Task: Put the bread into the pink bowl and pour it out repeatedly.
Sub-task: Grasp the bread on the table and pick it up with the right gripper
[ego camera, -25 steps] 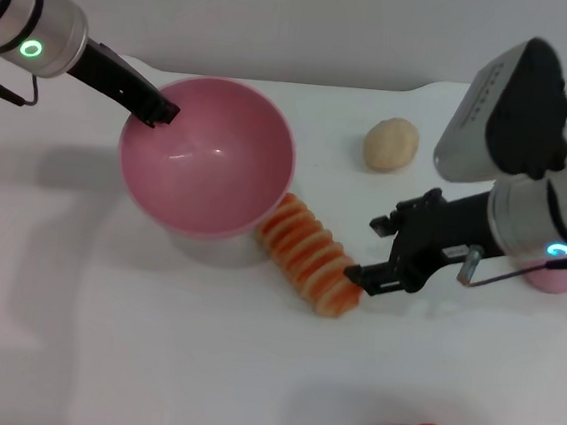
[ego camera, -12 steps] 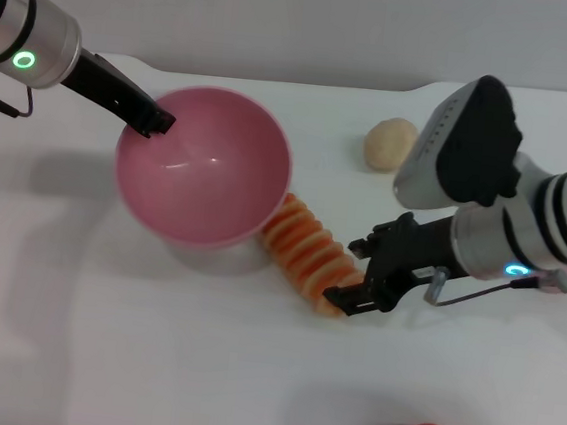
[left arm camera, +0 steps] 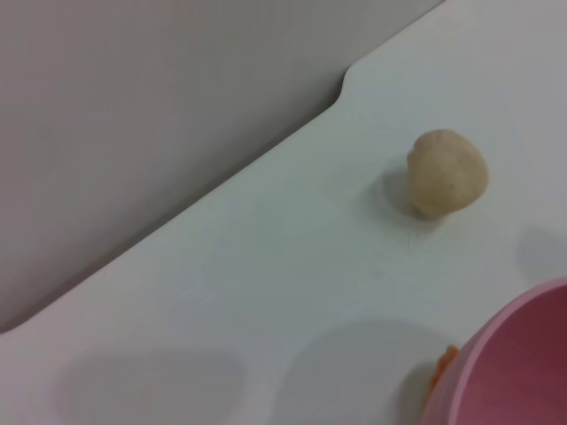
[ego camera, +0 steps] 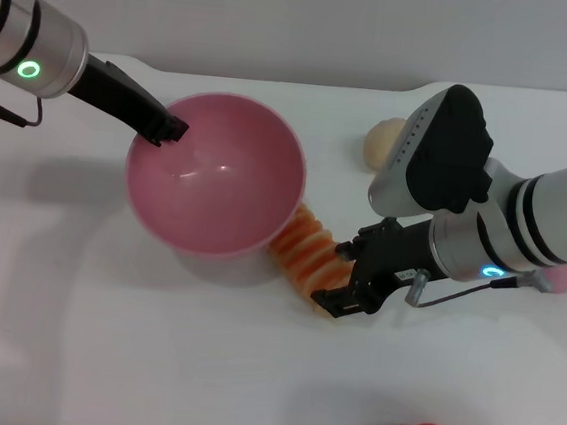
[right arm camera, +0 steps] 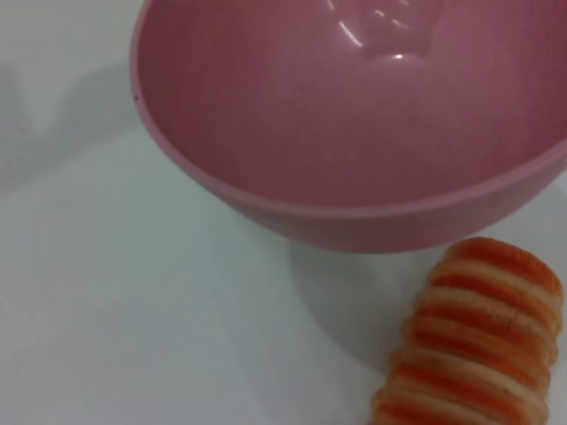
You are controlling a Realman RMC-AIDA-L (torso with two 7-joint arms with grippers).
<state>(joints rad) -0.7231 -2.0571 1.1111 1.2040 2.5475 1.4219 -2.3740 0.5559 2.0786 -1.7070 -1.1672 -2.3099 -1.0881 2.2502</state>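
Presently we note the left gripper (ego camera: 171, 129) with jaws clamped on the pink bowl (ego camera: 216, 181) rim; the right gripper (ego camera: 342, 278) has jaws parted around the bread (ego camera: 309, 255), partly hidden beneath the bowl's edge.

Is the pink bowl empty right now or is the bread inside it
Empty. The pink bowl shows only its bare glossy inside, held at its rim by the left gripper; the bread lies on the table beside it.

Head looks down; wrists close on pink bowl (ego camera: 216, 186).
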